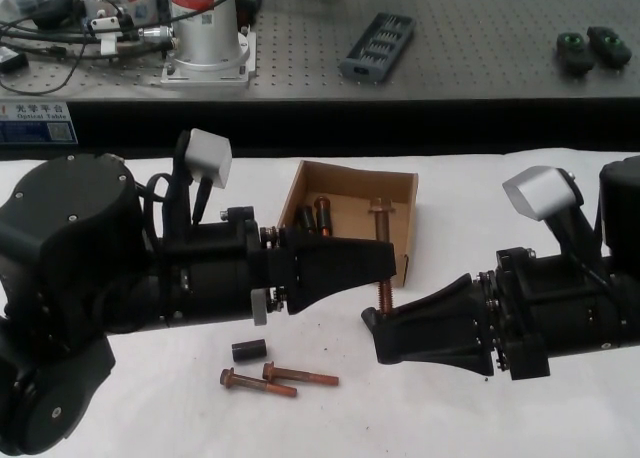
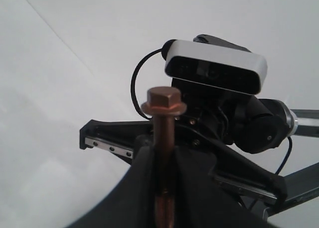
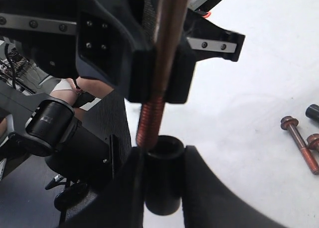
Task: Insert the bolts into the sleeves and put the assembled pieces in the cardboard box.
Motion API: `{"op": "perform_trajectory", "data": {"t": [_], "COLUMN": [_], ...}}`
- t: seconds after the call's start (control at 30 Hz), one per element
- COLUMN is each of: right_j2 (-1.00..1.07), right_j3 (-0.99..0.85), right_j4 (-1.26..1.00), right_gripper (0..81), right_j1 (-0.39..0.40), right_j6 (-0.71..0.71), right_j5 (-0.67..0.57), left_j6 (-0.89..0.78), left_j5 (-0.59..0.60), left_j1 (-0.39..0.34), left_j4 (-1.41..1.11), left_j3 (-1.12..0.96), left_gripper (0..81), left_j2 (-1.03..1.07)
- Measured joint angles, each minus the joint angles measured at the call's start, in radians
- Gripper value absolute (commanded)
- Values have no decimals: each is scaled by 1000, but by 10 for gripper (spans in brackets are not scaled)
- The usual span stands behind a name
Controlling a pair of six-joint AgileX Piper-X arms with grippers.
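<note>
Progress: partway, as I judge it. On the white cloth (image 1: 150, 408) a short black cylindrical sleeve (image 1: 248, 352) and two loose copper-coloured hex-head bolts (image 1: 300, 377) lie unpaired. The brown open cardboard box (image 1: 404, 228) already holds assembled pieces (image 1: 322, 216), count unclear.
Left claw: left gripper (image 1: 372, 262) narrow, clamped on the shank of an upright copper bolt (image 2: 163, 104), head up, just in front of the box.
Right claw: right gripper (image 1: 383, 326) narrow, pinching a second black sleeve (image 3: 162, 180) directly under the thread tip, at its mouth.
Left to do: seat the bolt, box it, then the loose parts.
</note>
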Motion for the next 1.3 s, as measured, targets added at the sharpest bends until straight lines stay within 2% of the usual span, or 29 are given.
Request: {"op": "perform_trajectory", "data": {"t": [0.7,0.87,1.3], "right_j2": [0,0,0], "right_j3": [0,0,2], "right_j4": [-60,-60,-63], "right_gripper": [34,34,34], "right_j1": [0,5,7], "right_j6": [33,37,37], "right_j5": [0,-20,-32], "left_j6": [16,67,221], "left_j5": [7,85,103], "left_j1": [0,6,6], "left_j4": [44,44,44], "left_j3": [-4,-6,-6], "left_gripper": [6,6,6], "left_j2": [0,0,0]}}
